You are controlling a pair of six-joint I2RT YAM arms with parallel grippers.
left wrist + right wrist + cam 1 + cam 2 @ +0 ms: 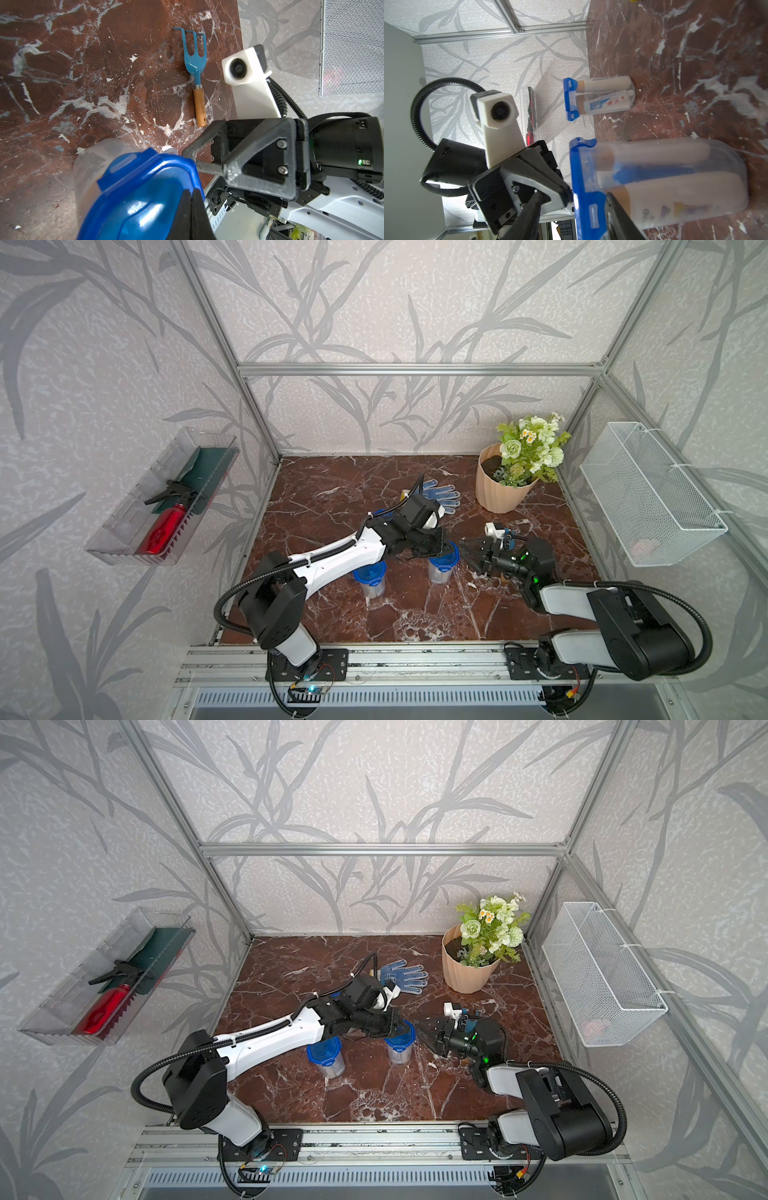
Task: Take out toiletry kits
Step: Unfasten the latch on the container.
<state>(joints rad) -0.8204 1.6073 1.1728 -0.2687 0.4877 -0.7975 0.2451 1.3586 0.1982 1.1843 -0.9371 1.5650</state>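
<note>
The left end effector is pinched shut on nothing, its tip bearing on the blue lid, while the right end effector stands partly open and empty, jaws astride that lid's edge. The toiletry kit, gold-capped bottles and a blue toothbrush, sits sealed inside this clear cup on the counter. Best to press down steadily with the left and close the right squarely on the lid's clip, lest the light cup tip.
</note>
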